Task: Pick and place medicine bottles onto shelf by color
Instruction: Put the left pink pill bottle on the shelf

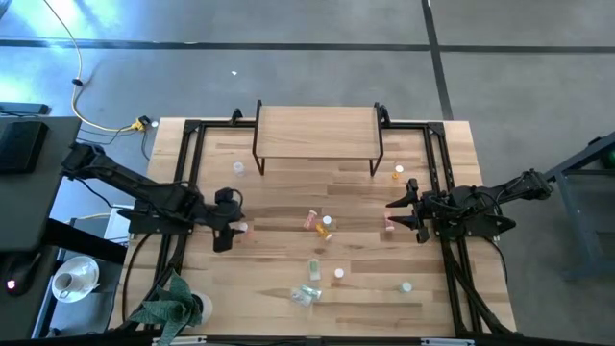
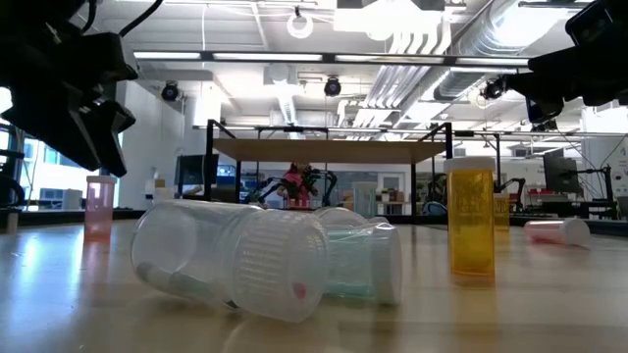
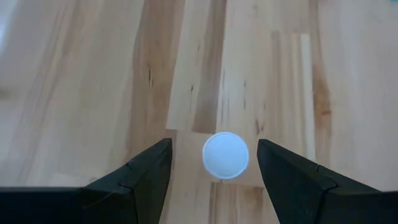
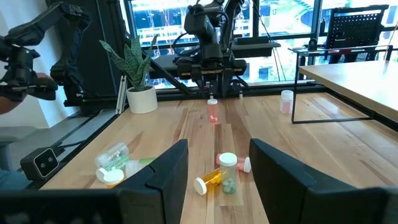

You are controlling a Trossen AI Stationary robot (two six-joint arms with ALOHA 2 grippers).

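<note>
Left gripper (image 1: pixel 231 229) poised straight over a pink bottle (image 1: pixel 242 228), fingers spread wide to either side of its white cap (image 3: pixel 225 155).

That bottle stands upright on the table (image 1: pixel 288 197) at its left side, well short of the shelf (image 1: pixel 317 132), whose top is bare. Other bottles are scattered: one near the shelf's left leg (image 1: pixel 238 168), an orange one by its right leg (image 1: pixel 398 173), a pink-and-orange cluster mid-table (image 1: pixel 319 224), clear and green ones lying near the front edge (image 1: pixel 306 294), two white-capped ones further right (image 1: pixel 406 286). The right gripper (image 1: pixel 405 213) hangs at the table's right side with jaws apart, nothing between them, a pink bottle (image 1: pixel 390 224) just beside it. A potted plant (image 1: pixel 171 306) sits at the front left corner.
</note>
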